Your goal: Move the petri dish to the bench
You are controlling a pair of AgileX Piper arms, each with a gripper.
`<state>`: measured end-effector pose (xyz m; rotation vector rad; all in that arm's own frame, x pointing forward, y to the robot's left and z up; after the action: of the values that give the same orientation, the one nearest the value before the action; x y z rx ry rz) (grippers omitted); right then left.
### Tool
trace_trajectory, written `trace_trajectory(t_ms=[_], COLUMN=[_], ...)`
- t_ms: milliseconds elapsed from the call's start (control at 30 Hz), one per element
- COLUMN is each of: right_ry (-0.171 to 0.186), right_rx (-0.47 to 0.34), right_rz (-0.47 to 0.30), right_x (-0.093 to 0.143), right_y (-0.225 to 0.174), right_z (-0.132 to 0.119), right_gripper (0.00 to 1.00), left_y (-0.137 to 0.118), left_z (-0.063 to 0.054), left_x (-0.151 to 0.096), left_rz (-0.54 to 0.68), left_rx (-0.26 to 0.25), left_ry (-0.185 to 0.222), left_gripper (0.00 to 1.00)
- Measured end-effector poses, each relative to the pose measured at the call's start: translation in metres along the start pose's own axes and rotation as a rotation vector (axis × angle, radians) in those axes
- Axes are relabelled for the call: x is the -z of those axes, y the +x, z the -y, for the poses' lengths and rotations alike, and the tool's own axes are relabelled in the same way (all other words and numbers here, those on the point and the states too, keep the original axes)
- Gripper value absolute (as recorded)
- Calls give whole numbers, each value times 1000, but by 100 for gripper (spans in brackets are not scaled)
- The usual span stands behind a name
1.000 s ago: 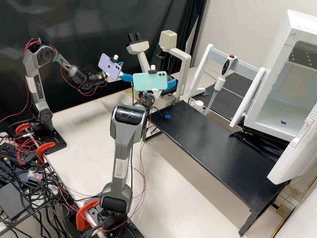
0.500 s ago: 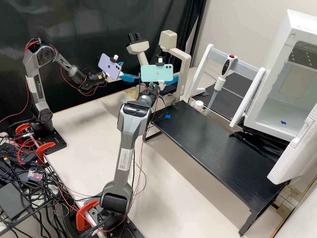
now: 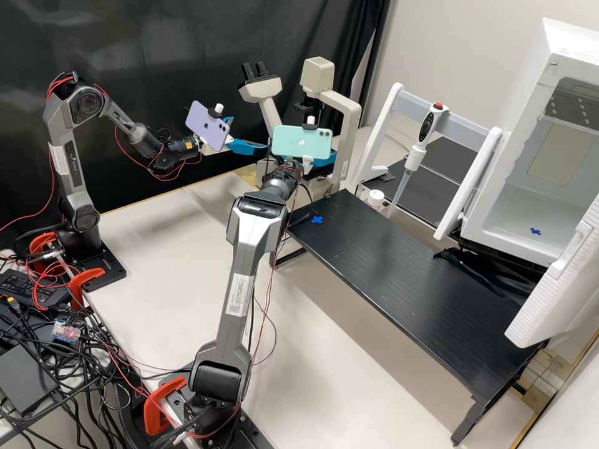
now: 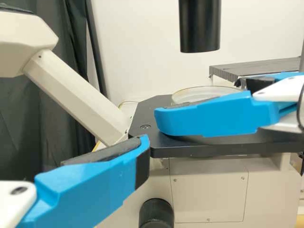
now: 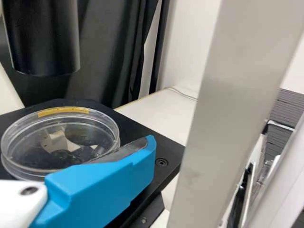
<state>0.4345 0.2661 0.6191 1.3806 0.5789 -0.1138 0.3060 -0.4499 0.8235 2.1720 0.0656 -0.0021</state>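
In the high view my right gripper [image 3: 326,159], on the nearer arm, is at the microscope [image 3: 352,118], partly behind its green phone. My left gripper [image 3: 251,134] stands open left of it, nothing between its fingers. The clear petri dish [image 4: 211,91], with yellow tape on its rim [image 5: 61,111], lies flat on the black microscope stage [image 4: 213,149]. Spread fingers of my right gripper reach around it, one passing before it; whether they touch is unclear. One finger of my right gripper [image 5: 142,154] overlaps the dish's side in the right wrist view. My left gripper [image 4: 137,154] is off the stage's edge.
The microscope's black condenser tube [image 5: 42,38] hangs above the stage, and its column [image 5: 232,114] stands close beside my right gripper. Right of the microscope are a black raised shelf [image 3: 399,268], a pipette [image 3: 412,159] on a stand and an incubator-like white box [image 3: 530,206].
The nearer arm, my right, has moved rightward and farther back, then slightly lower, around the microscope stage. My left arm has kept still with its gripper open.
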Motion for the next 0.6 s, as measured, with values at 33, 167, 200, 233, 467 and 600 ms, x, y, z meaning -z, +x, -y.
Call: trace_trajectory(t_ms=[33, 167, 200, 233, 467, 600], right_ry=[11, 36, 42, 38, 50, 52], right_rx=[4, 23, 28, 32, 26, 28], right_rz=[3, 11, 13, 14, 10, 13], right_x=[-2, -7, -8, -9, -12, -13], right_y=[1, 2, 2, 2, 2, 2], right_z=[2, 10, 11, 13, 16, 18], right_gripper=[0, 0, 0, 0, 0, 0], left_y=[0, 0, 0, 0, 0, 0], left_z=[0, 0, 0, 0, 0, 0], left_x=[0, 0, 0, 0, 0, 0], left_rz=[0, 0, 0, 0, 0, 0], left_rx=[0, 0, 0, 0, 0, 0], left_ry=[0, 0, 0, 0, 0, 0], left_gripper=[100, 100, 100, 100, 100, 100])
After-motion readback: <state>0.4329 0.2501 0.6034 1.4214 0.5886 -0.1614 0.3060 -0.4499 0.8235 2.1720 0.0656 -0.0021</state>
